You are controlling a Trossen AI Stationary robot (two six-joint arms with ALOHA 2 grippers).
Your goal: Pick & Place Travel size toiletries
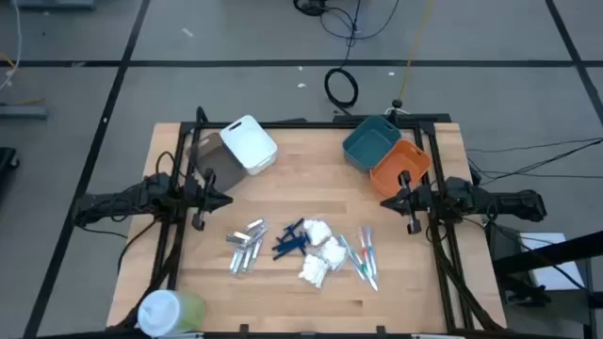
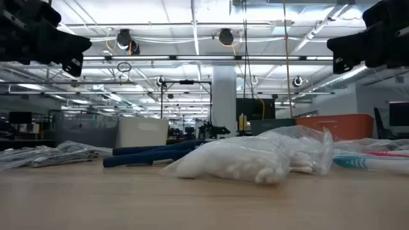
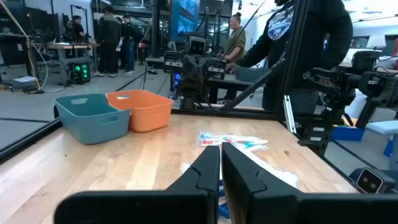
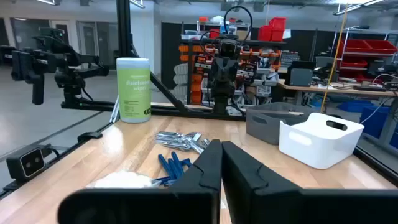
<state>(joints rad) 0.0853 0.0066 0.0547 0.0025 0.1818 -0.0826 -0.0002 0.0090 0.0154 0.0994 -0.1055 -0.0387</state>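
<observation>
Both grippers clenched, empty: left gripper [image 1: 224,201], right gripper [image 1: 388,201]. Between them: silver tubes [image 1: 247,247], crinkly white packets [image 1: 320,252], probably plastic.

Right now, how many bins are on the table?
4: the white bin and grey bin sit together at the far left, the teal bin and orange bin together at the far right.
</observation>
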